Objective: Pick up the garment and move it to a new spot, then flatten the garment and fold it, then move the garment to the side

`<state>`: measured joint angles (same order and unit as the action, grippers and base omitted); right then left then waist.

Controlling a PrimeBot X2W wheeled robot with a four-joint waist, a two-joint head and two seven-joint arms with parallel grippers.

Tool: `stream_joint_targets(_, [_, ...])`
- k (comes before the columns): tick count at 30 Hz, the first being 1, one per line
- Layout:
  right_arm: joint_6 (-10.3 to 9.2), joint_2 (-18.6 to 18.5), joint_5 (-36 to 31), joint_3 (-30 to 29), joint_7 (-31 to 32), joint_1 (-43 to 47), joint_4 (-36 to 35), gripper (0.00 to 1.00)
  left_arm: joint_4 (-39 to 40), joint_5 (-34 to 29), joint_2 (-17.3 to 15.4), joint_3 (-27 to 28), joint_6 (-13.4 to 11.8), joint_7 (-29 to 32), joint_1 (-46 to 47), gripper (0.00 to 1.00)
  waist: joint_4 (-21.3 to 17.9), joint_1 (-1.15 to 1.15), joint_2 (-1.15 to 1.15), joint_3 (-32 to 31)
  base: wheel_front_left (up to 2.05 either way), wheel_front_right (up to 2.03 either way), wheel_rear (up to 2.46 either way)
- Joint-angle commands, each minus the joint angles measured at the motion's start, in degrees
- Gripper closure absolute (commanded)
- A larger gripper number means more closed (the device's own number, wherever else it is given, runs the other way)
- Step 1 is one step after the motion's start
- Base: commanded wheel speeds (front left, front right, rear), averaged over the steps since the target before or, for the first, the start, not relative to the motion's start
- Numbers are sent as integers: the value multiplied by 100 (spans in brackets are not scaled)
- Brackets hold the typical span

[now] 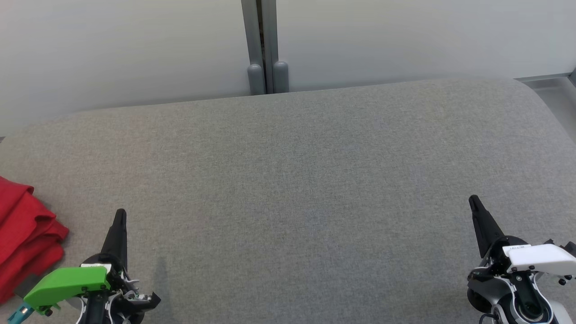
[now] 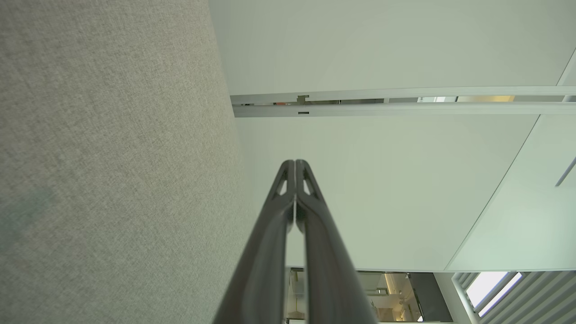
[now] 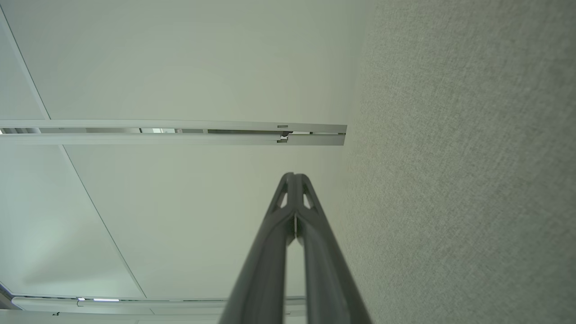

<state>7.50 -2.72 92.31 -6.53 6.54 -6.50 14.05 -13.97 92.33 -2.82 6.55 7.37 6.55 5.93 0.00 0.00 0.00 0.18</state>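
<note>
Bunched red cloth garment (image 1: 24,238) lies at the lower left edge of the head view, still to be picked up; the task has not started yet.
Its soft, layered folds rest on the grey woven-fabric worktop (image 1: 292,180). The left gripper (image 1: 120,213) near it and the right gripper (image 1: 472,200) at lower right are both pinched closed and hold nothing.

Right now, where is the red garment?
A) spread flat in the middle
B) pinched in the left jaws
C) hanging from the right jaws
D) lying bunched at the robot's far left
D: the red garment lies in bunched layers on the grey fabric surface at the head view's left edge, with nothing gripping it.
</note>
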Motion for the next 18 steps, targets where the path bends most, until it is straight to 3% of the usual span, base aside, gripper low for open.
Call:
stream_joint_targets(1, [-2,-30,20,-8,18,58,-17,100,5,17,-11,10,25,17,53,100,0,0,0,0,0,0,0])
stream_joint_targets(18, [-2,-30,20,-8,18,58,-17,100,5,18,-11,10,25,17,53,100,0,0,0,0,0,0,0])
